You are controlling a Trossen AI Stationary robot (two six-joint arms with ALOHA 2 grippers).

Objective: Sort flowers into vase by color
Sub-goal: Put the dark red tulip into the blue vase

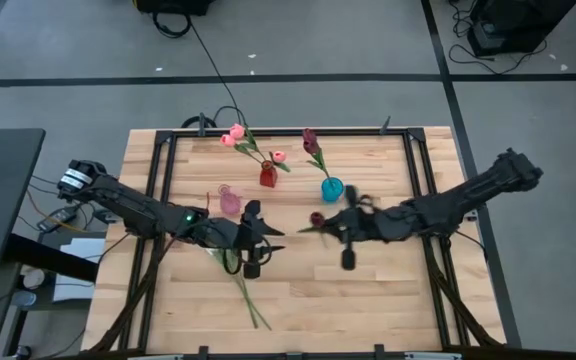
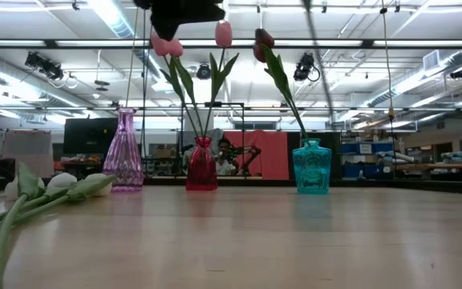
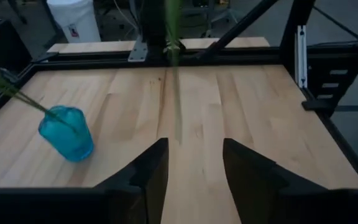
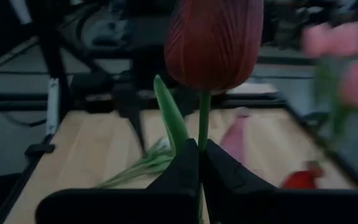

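- Right gripper (image 4: 199,163) pinched tight on the thin green stem of a dark maroon tulip (image 4: 214,43), the head standing upright just above the fingertips, one narrow leaf slanting up beside the stem.
- Seen from above, same right gripper (image 1: 320,225) near the table's middle, maroon head at its tip, just below the teal vase (image 1: 332,188).
- Left gripper (image 3: 194,165) with fingers spread apart and nothing between them, facing across bare wood; a blurred green stem hanging in front of it.
- From above, left gripper (image 1: 255,237) left of centre, close to the right one but not touching it.
- Just beside the left gripper, white tulips (image 1: 243,285) lying flat on the wooden table (image 1: 368,300), stems running toward the near edge; heads resting at table level in the low view (image 2: 62,186).
- Pink glass vase (image 1: 230,200) standing next to the left gripper, with no flower in it in the low view.
- Further back, red vase (image 1: 267,177) holding pink tulips (image 1: 236,134), three pink heads visible.
- Teal vase holding one maroon tulip (image 1: 310,139), leaning toward the far edge.
- Three vases in a row across the low view: pink (image 2: 124,152), red (image 2: 201,164), teal (image 2: 311,167).
- Beyond the table, a grey floor with black tape lines (image 1: 298,78) and a black cable.
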